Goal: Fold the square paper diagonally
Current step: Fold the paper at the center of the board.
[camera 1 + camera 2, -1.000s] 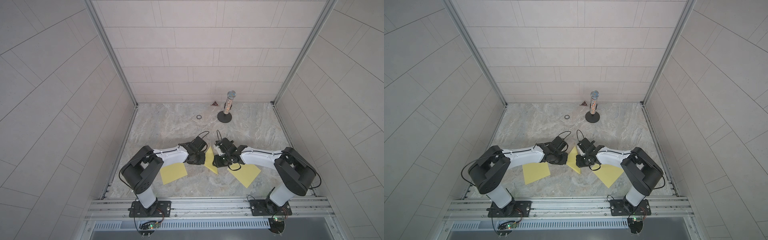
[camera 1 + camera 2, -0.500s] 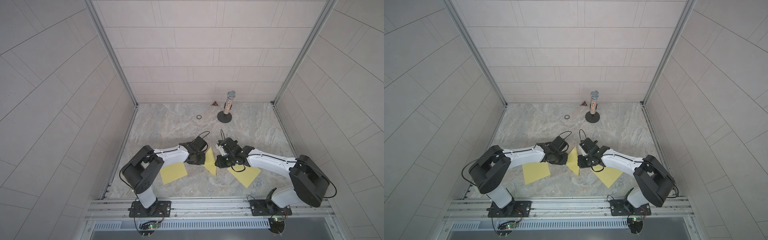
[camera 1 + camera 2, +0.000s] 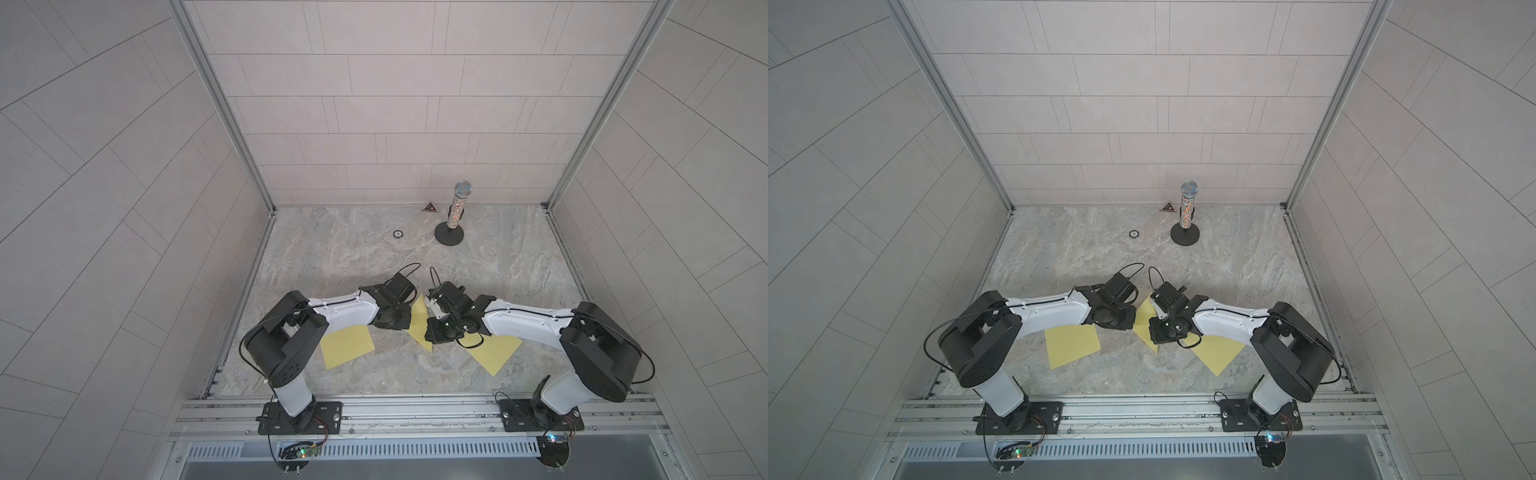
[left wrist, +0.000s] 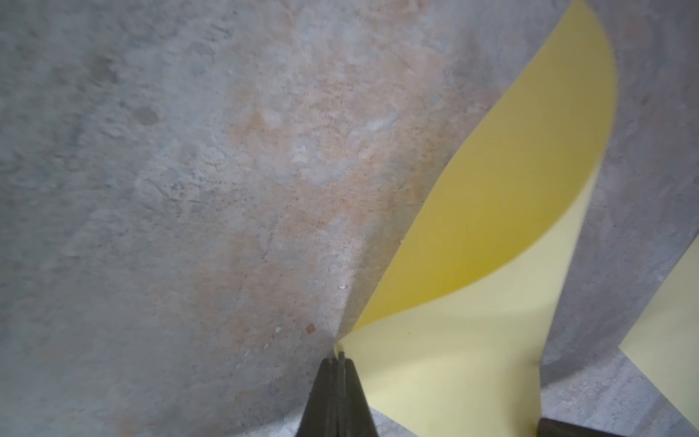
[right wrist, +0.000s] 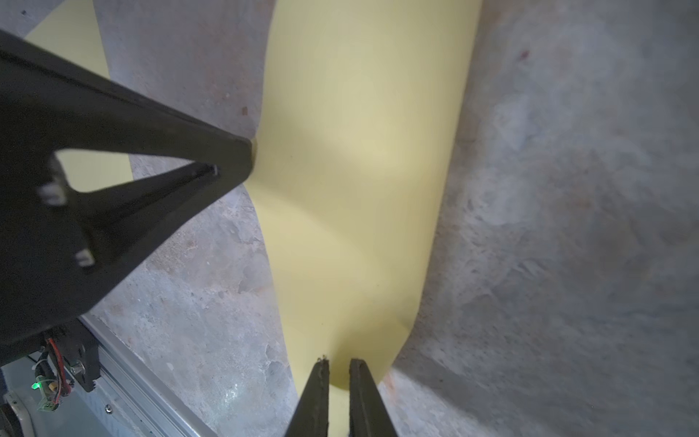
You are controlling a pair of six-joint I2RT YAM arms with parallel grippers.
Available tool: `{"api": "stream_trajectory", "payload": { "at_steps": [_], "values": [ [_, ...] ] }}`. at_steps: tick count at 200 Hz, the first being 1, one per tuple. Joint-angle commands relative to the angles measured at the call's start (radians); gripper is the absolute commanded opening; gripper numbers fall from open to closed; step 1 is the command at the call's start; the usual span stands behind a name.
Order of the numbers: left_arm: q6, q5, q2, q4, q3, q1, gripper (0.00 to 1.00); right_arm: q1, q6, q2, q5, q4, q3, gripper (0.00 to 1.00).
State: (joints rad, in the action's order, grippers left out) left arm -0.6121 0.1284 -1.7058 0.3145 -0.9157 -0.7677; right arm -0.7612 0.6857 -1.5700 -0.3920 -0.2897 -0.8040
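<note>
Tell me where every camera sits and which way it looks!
Top views: high above the front, facing down at the table; left arm and right arm show.
Left wrist: on the left arm, facing the middle paper; shut left gripper pinches it.
Right wrist: on the right arm, facing that paper; slightly open right gripper shows.
Shared: both wrist views show that paper.

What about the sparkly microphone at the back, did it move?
No. The microphone stands right beside the small triangle marker at the back wall, just as in the earlier pictures.
</note>
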Motion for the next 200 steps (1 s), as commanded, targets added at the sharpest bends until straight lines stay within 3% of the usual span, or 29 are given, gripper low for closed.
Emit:
{"api": "stream_trajectory", "payload": {
  "at_steps": [1, 92, 159, 200],
  "values": [
    [0.006, -0.033, -0.041, 0.094, 0.011, -0.007, 0.00, -0.006, -0.003, -0.034, 0.012, 0.002, 0.006, 0.15],
    [0.000, -0.046, -0.046, 0.100, 0.004, -0.013, 0.00, -0.006, -0.053, 0.032, 0.162, -0.126, 0.088, 0.13],
    [-0.004, -0.052, -0.049, 0.101, 0.000, -0.018, 0.00, -0.022, 0.031, 0.212, 0.092, -0.076, 0.076, 0.14],
    [-0.008, -0.061, -0.047, 0.101, 0.003, -0.021, 0.00, -0.032, 0.093, 0.189, 0.032, 0.034, 0.085, 0.13]
  ]
}}
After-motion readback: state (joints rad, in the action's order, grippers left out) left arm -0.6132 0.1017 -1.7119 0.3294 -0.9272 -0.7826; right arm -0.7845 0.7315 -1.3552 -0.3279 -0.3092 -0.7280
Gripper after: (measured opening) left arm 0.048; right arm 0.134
